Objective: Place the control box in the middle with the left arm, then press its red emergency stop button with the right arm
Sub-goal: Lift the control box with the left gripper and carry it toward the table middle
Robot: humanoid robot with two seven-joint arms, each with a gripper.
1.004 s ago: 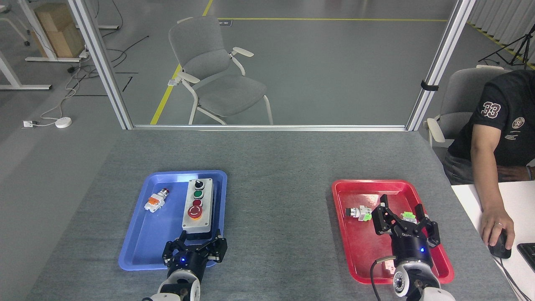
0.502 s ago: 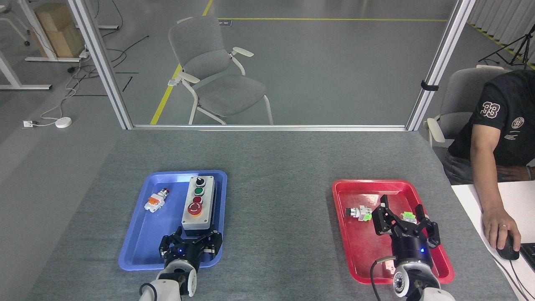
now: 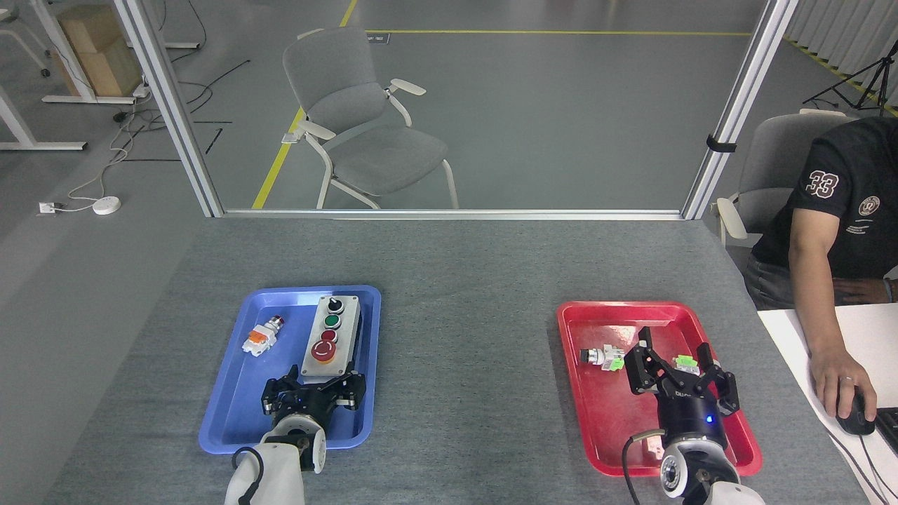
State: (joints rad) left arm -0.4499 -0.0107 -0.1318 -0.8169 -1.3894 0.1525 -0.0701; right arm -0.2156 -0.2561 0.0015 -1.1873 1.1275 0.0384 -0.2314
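Left gripper point(image 3: 313, 390) spread at near end of control box point(image 3: 330, 337) in blue tray point(image 3: 231, 414); straddle both long sides (avoiding buttons), close squarely, then lift.

The control box point(image 3: 328, 337), oblong, light grey on a black base, lies flat in the right part of a blue tray point(image 3: 231, 414). Its red emergency stop button point(image 3: 323, 351), on a yellow ring, sits nearest the robot.
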